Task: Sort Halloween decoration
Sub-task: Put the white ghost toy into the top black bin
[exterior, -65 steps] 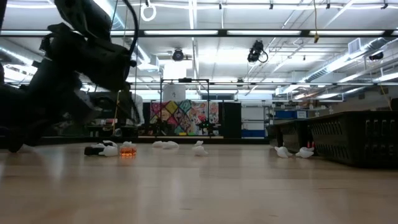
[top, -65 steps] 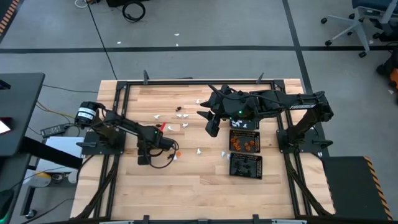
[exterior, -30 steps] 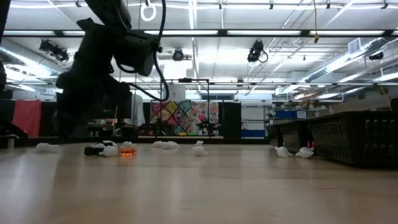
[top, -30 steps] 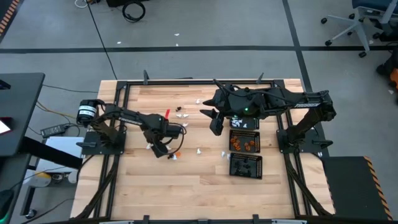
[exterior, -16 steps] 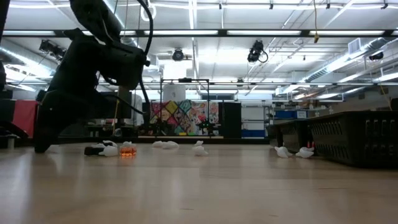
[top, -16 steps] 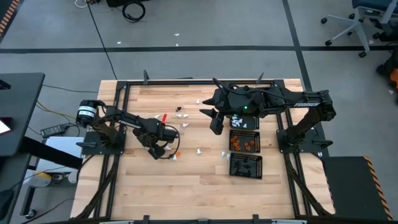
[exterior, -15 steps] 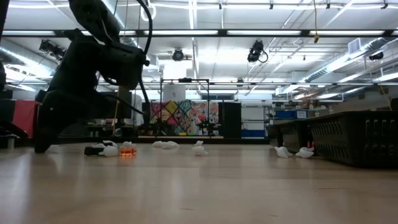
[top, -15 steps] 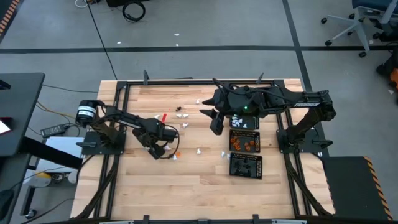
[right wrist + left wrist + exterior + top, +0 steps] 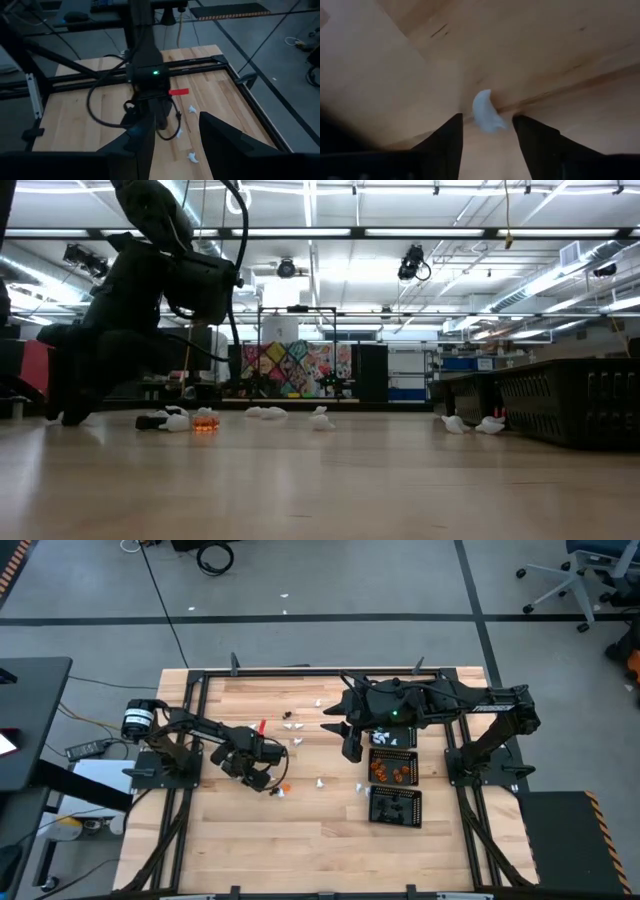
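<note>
left claw (image 9: 487, 145) low over the pale wooden desk (image 9: 300, 840), jaws apart, gripping nothing. small white curved trinket (image 9: 486, 112) lies on the desk at twelve o'clock of the gap, long axis along the fingers. right claw (image 9: 351, 751) open, well apart.

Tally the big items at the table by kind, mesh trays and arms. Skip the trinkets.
Mesh trays: 3
Arms: 2
Total: 5
</note>
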`<action>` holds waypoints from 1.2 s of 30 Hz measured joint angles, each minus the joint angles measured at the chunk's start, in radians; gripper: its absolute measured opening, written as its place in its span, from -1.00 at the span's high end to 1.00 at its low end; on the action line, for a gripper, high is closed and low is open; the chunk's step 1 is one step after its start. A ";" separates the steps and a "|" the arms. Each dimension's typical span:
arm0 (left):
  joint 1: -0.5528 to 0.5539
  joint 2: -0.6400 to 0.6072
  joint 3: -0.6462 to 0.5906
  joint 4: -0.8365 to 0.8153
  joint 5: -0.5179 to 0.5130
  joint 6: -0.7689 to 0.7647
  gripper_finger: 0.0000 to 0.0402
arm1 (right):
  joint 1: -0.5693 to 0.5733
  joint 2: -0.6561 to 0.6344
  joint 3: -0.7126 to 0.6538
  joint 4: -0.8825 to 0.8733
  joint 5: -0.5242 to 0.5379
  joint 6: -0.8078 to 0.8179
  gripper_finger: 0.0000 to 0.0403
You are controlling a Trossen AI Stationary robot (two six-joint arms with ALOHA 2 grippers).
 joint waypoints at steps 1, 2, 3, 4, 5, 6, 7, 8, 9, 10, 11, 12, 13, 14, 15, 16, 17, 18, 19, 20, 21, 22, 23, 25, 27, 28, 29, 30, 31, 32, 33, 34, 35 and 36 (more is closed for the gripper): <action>0.005 0.000 0.000 0.006 0.000 0.000 0.16 | 0.000 0.000 0.000 0.000 -0.010 -0.004 0.22; 0.009 0.000 0.000 0.011 0.000 0.000 0.18 | 0.000 0.000 0.000 0.000 -0.017 -0.007 0.22; 0.013 0.000 0.000 0.014 -0.002 0.003 0.20 | 0.000 0.000 0.000 0.000 -0.026 -0.011 0.22; 0.016 0.000 0.000 0.018 -0.004 0.011 0.21 | 0.000 0.000 0.000 0.000 -0.036 -0.016 0.22; 0.021 0.000 0.000 0.021 -0.006 0.022 0.23 | 0.000 0.000 0.000 0.000 -0.041 -0.021 0.22; 0.025 0.000 0.000 0.023 -0.007 0.030 0.24 | 0.000 0.000 0.000 0.000 -0.043 -0.025 0.22; 0.029 0.000 0.000 0.023 -0.009 0.036 0.26 | 0.000 0.000 0.000 0.000 -0.044 -0.030 0.22; 0.033 0.001 0.000 0.025 -0.010 0.040 0.28 | 0.000 0.000 0.000 0.000 -0.046 -0.035 0.22; 0.034 0.001 0.001 0.026 -0.012 0.043 0.30 | 0.000 0.000 0.000 0.000 -0.049 -0.041 0.22; 0.035 0.001 0.001 0.027 -0.015 0.044 0.32 | 0.000 0.000 0.000 0.000 -0.055 -0.045 0.22; 0.035 0.001 0.001 0.028 -0.018 0.045 0.35 | 0.000 0.000 0.000 0.000 -0.061 -0.048 0.22; 0.035 0.001 0.001 0.029 -0.021 0.045 0.38 | 0.001 0.000 0.000 0.000 -0.066 -0.050 0.22; 0.035 0.001 0.001 0.030 -0.024 0.045 0.41 | 0.001 0.000 0.000 0.000 -0.068 -0.052 0.22; 0.035 0.001 0.001 0.030 -0.027 0.050 0.44 | 0.001 0.000 0.000 0.000 -0.068 -0.052 0.22; 0.034 0.001 0.002 0.030 -0.030 0.058 0.47 | 0.001 0.000 0.000 0.000 -0.069 -0.055 0.22; 0.030 0.001 0.002 0.030 -0.033 0.065 0.51 | 0.001 0.000 0.000 0.000 -0.069 -0.057 0.22; 0.026 0.001 0.002 0.030 -0.039 0.070 0.54 | 0.001 0.000 0.000 0.000 -0.069 -0.059 0.22; 0.023 0.001 0.002 0.029 -0.044 0.078 0.58 | 0.001 0.000 0.000 0.000 -0.069 -0.059 0.22; 0.021 0.001 0.002 0.028 -0.045 0.084 0.62 | 0.001 0.000 0.000 0.000 -0.069 -0.059 0.22; 0.018 0.001 0.002 0.026 -0.048 0.092 0.67 | 0.001 0.000 0.000 0.000 -0.069 -0.059 0.22; 0.014 0.001 0.002 0.024 -0.052 0.099 0.71 | 0.001 0.000 0.000 0.000 -0.069 -0.059 0.22; 0.011 0.001 0.002 0.022 -0.055 0.105 0.75 | 0.000 0.000 0.000 0.001 -0.069 -0.059 0.22; 0.007 0.001 0.002 0.020 -0.057 0.109 0.79 | -0.001 0.000 0.000 0.002 -0.069 -0.059 0.22; 0.001 0.001 0.002 0.017 -0.059 0.120 0.86 | -0.001 0.000 0.000 0.004 -0.068 -0.059 0.22; -0.004 0.002 0.002 0.014 -0.060 0.136 0.91 | -0.001 0.000 0.000 0.004 -0.063 -0.059 0.22; -0.007 0.002 0.002 0.013 -0.061 0.143 0.93 | -0.001 0.000 0.000 0.004 -0.063 -0.059 0.22; -0.008 0.002 0.002 0.011 -0.062 0.152 0.93 | -0.001 0.000 0.000 0.004 -0.063 -0.059 0.22; -0.009 0.002 0.002 0.010 -0.063 0.162 0.94 | -0.001 0.000 0.000 0.004 -0.063 -0.058 0.22; -0.009 0.002 0.002 0.009 -0.062 0.168 0.94 | -0.001 0.000 0.000 0.004 -0.061 -0.053 0.22; -0.009 0.002 0.002 0.008 -0.062 0.175 0.95 | -0.001 0.000 0.000 0.004 -0.060 -0.050 0.22; -0.009 0.002 0.002 0.007 -0.061 0.183 0.95 | -0.001 0.000 0.000 0.004 -0.060 -0.047 0.22; -0.009 0.002 0.001 0.006 -0.061 0.188 0.95 | -0.001 0.000 0.000 0.004 -0.059 -0.044 0.22; -0.009 0.002 0.001 0.005 -0.060 0.191 0.95 | -0.001 0.000 0.000 0.004 -0.056 -0.042 0.22; -0.009 0.002 0.001 0.005 -0.058 0.191 0.95 | -0.001 0.000 0.000 0.004 -0.050 -0.039 0.22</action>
